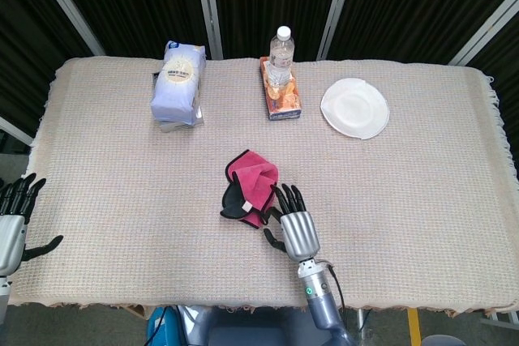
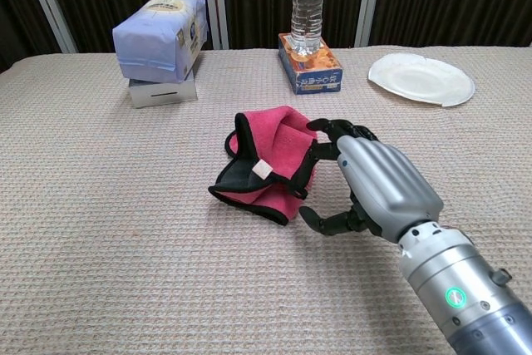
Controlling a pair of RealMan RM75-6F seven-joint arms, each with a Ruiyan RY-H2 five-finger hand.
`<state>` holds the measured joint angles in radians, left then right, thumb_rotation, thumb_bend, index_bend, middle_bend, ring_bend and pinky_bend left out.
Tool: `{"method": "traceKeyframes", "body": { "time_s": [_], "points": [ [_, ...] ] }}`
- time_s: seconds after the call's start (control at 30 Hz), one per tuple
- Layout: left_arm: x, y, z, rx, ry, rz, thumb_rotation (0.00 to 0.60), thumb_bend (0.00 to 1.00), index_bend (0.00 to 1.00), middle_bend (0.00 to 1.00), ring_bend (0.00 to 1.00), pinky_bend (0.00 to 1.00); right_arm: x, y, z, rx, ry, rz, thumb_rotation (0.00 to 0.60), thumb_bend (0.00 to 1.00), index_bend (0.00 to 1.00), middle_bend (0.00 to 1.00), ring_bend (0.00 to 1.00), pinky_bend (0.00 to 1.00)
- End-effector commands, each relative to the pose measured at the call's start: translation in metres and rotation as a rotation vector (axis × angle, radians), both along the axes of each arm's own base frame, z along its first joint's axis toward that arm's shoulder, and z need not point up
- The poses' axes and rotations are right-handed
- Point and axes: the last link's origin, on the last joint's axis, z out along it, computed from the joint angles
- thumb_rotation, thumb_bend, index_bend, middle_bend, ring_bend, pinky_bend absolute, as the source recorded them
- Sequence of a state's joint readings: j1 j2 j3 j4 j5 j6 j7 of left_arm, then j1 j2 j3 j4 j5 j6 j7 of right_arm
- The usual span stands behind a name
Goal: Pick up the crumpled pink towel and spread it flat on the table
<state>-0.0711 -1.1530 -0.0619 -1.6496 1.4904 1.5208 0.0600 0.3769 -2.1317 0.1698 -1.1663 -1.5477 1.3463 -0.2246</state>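
Currently the crumpled pink towel (image 1: pixel 250 190) lies bunched near the tabletop (image 1: pixel 422 192) centre, unspread. Right hand (image 1: pixel 296 228) sits at its right edge, fingers (image 2: pixel 331 130) apart and curved, tips touching the cloth without gripping it. Left hand (image 1: pixel 11 224) rests off the tabletop's left edge, fingers spread, holding nothing.
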Motion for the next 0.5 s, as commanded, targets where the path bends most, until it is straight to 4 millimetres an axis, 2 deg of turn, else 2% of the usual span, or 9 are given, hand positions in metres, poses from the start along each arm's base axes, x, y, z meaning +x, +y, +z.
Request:
{"method": "traceKeyframes", "body": {
  "time_s": [0.03,0.5],
  "points": [
    [-0.0006,0.0003,-0.0006,-0.003,0.001,0.002,0.600,0.03,0.00,0.00,0.00,0.00,0.0016,-0.0021,-0.0018,-0.006,-0.013,-0.005,0.600,0.31,0.52,0.13,0.00,0.00],
    [-0.0031,0.0015,-0.0047,-0.012,0.005,0.010,0.600,0.03,0.00,0.00,0.00,0.00,0.0038,-0.0046,-0.0077,-0.015,-0.029,-0.007,0.600,0.31,0.53,0.14,0.00,0.00]
  ]
}}
